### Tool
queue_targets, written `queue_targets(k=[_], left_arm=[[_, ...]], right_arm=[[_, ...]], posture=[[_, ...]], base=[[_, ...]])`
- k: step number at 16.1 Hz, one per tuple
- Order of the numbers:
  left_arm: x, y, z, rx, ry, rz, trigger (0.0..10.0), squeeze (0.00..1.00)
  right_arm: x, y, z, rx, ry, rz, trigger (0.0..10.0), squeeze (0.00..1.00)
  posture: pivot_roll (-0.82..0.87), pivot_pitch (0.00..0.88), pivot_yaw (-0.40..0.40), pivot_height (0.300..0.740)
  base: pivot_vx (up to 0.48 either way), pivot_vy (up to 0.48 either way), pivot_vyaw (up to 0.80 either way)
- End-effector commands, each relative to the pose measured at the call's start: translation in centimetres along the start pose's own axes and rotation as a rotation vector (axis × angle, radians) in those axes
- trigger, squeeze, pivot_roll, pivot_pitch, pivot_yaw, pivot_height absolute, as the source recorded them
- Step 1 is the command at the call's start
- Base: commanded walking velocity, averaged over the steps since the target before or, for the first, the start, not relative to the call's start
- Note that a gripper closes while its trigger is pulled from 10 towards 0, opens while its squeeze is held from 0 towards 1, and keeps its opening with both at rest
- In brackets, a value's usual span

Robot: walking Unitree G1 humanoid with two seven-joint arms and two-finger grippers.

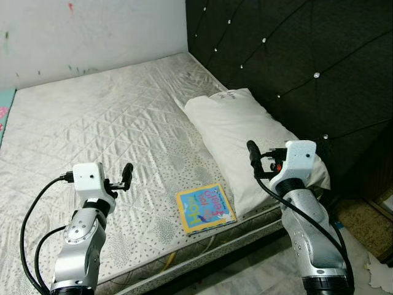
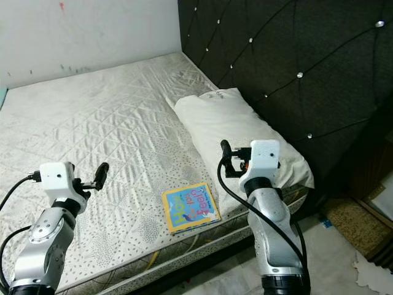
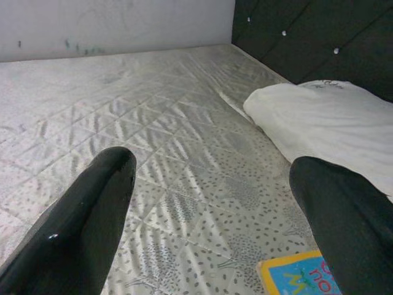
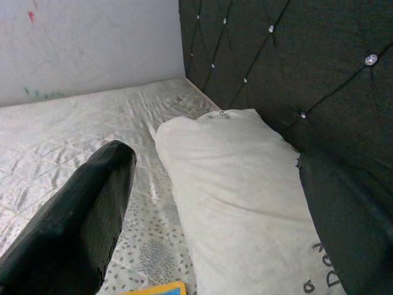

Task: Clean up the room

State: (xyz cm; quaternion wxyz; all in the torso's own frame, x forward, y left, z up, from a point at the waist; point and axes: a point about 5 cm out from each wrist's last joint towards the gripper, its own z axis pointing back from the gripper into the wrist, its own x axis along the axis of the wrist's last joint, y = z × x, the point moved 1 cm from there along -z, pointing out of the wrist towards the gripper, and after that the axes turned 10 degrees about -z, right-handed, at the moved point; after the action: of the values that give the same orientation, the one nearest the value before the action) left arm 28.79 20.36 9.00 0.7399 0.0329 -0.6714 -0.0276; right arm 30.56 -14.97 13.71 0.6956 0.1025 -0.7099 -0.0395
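While both silver arms are raised over the near edge of the bed (image 1: pixel 92 110), a bare quilted mattress fills the scene, running back to a pale wall (image 1: pixel 92 31) marked with a few small coloured smudges and, on the robot's right, to a dark tufted headboard (image 1: pixel 288 55) studded with shiny buttons. A white pillow (image 1: pixel 236 126) lies lengthwise along the headboard side of the mattress, with dark writing on the end farther from the robot. Just beside the pillow's near end, close to the mattress edge, a children's book (image 1: pixel 205 208) lies flat with its yellow-bordered blue cover up; it sits between the two arms, nearer the right one. The left end effector (image 1: pixel 127 174) hovers above the mattress, well to the left of the book, and its wrist view shows the two black fingers (image 3: pixel 80 227) spread wide with nothing between them, the corner of the book visible beyond them. The right end effector (image 1: pixel 253 153) hangs over the near part of the pillow, its fingers (image 4: pixel 73 221) likewise spread wide and empty, with the pillow visible in the gap between them. A black cable (image 1: pixel 31 215) loops beside the left arm. Pale tiled floor (image 1: pixel 258 276) shows below the bed edge, with a brownish mat (image 1: pixel 362 224) at the far right.
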Motion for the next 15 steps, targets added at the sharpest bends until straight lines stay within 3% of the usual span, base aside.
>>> queue_targets(k=[1,2,9,15], left_arm=[[0.5,-0.3,-0.3,-0.016,-0.018,-0.002,10.0,0.0],[0.7,-0.6,-0.5,-0.023,-0.021,-0.005,10.0,0.0],[0.6,-1.3,-0.6,-0.039,-0.016,0.025,10.0,0.0],[0.2,-0.7,-0.4,-0.023,0.0,0.028,10.0,0.0]], right_arm=[[0.4,0.7,0.0,0.027,-0.012,0.021,10.0,0.0],[0.6,0.9,-0.1,0.034,-0.017,0.053,10.0,0.0],[0.7,0.7,-0.6,0.037,-0.015,0.037,10.0,0.0],[0.3,0.8,-0.6,0.049,-0.001,0.046,10.0,0.0]], posture=[[-0.19,0.0,0.057,0.74],[-0.2,0.0,0.054,0.74],[-0.2,0.0,0.049,0.74],[-0.19,0.0,0.039,0.74]], base=[[0.0,0.0,0.0],[0.0,0.0,0.8],[0.0,0.0,0.8],[0.0,0.0,0.08]])
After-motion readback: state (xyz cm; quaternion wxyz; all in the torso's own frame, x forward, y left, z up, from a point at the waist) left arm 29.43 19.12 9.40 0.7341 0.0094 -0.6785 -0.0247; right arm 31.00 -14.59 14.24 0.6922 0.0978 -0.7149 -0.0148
